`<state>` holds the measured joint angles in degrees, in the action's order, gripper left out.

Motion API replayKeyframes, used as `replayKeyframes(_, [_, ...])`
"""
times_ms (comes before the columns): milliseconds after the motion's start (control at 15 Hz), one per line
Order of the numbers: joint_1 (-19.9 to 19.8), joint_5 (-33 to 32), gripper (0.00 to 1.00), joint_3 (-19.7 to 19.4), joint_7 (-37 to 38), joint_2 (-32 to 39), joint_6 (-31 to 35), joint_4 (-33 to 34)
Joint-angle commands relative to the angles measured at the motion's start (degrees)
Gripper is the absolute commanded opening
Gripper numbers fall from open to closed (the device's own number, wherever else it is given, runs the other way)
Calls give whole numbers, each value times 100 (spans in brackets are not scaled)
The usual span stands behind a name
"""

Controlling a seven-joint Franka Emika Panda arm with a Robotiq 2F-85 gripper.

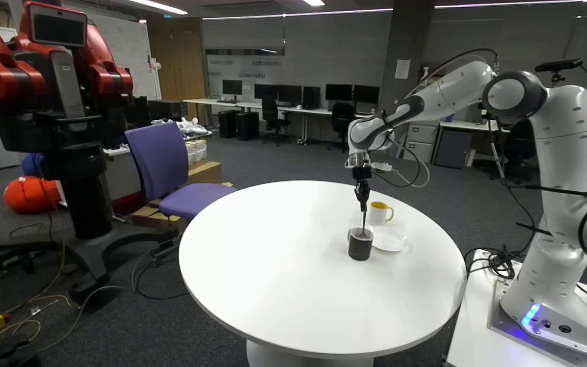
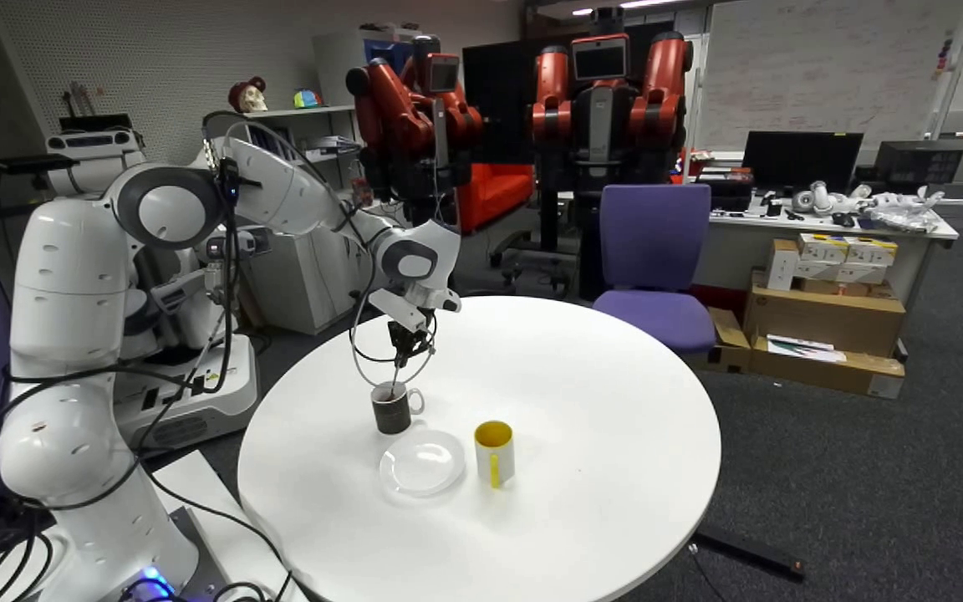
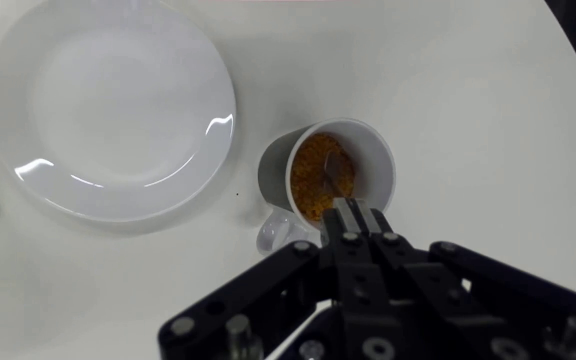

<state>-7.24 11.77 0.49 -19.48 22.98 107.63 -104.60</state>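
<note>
My gripper [image 3: 354, 204] points down with its fingertips pressed together on the thin handle of a spoon [image 1: 364, 220]. The spoon's dark bowl [image 3: 334, 167] reaches into a dark grey mug [image 2: 392, 416] with a white inside. Orange-brown grains [image 3: 313, 160] cover the mug's bottom, and the spoon's tip rests at or in them; how deep I cannot tell. The fingertips hang above the mug's rim, apart from it as seen in both exterior views. In the wrist view the fingers hide the upper handle and part of the rim. The mug stands upright, its white handle [image 3: 273, 232] beside the gripper.
A white plate [image 3: 113, 105] lies close beside the dark mug. Beyond it stands a white mug [image 2: 494, 456] with yellow inside and handle. Everything sits on a round white table [image 1: 273, 285]. A purple chair [image 2: 657, 251] stands near its edge, and a red robot [image 1: 59, 76] behind.
</note>
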Motion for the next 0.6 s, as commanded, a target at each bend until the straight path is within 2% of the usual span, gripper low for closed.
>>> replayKeyframes(0, [189,-411,0,-10,206,31,-417,264])
replayKeyframes(200, [328,-729,0,-6,236,24,-530,225])
replayKeyframes(533, [554,-1262,0,-11,456,-125,-160,13])
